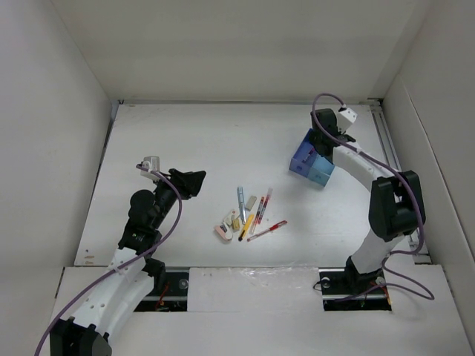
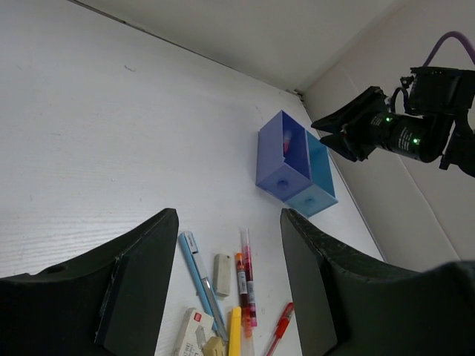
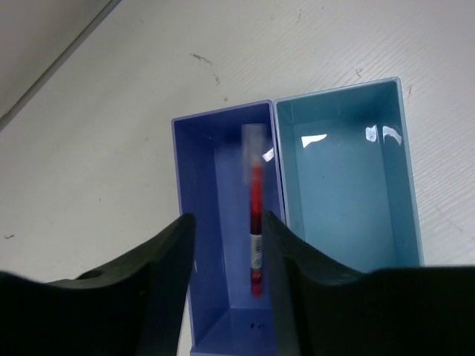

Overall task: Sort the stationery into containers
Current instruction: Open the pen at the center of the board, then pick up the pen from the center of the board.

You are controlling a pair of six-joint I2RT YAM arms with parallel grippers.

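Right jaws apart, red pen [image 3: 255, 211] below them (in purple-blue compartment [image 3: 215, 178])

The top camera looked down on the whole table [image 1: 185, 133]. Both wrist cameras shared the two-compartment box [image 3: 341, 200]: right close above, left distantly, at one o'clock.

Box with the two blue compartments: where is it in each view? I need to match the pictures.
Top external: box right of centre, toward the far edge.
Left wrist: box centre-right, beyond the loose pens.
Right wrist: box fills the centre, seen from above, with a red pen in its dark half.
Shared landmark: the right end effector, close by the box in all three.
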